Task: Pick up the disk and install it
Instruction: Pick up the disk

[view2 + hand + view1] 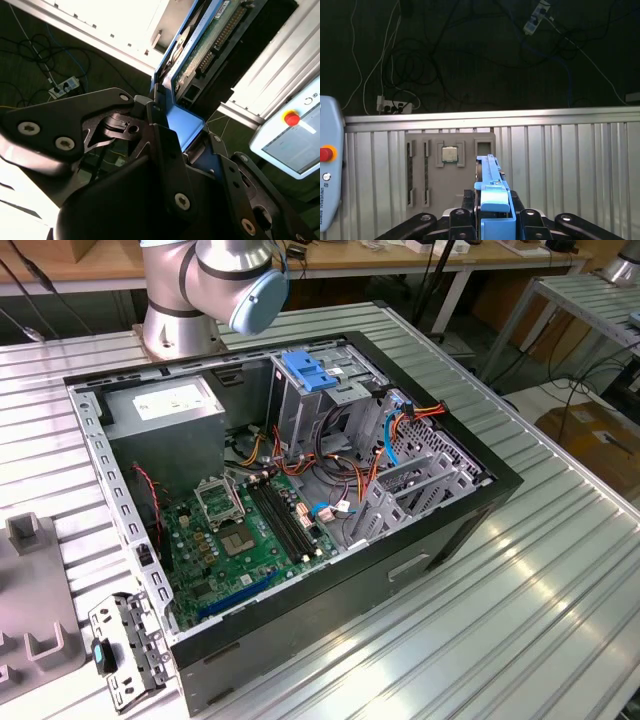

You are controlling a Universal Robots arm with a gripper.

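Observation:
In both wrist views my gripper (184, 137) (492, 212) is shut on the disk (212, 37), which is held edge-on between the black fingers (161, 131). The second wrist view shows the disk's green circuit-board underside and a blue side rail. In the first wrist view the disk (492, 187) appears as a narrow blue rail rising from between the jaws, above the ribbed metal table (560, 160). In the exterior view, the open computer case (440, 540) lies on its side on the table, with the arm's base (185, 300) behind it.
Inside the case are a drive cage with a blue top (310, 375), a grey power-supply box (165, 405), a green motherboard (245, 530) and loose cables. A grey fixture (450, 170) holds a processor chip (450, 154). A pendant with a red button (291, 118) lies nearby.

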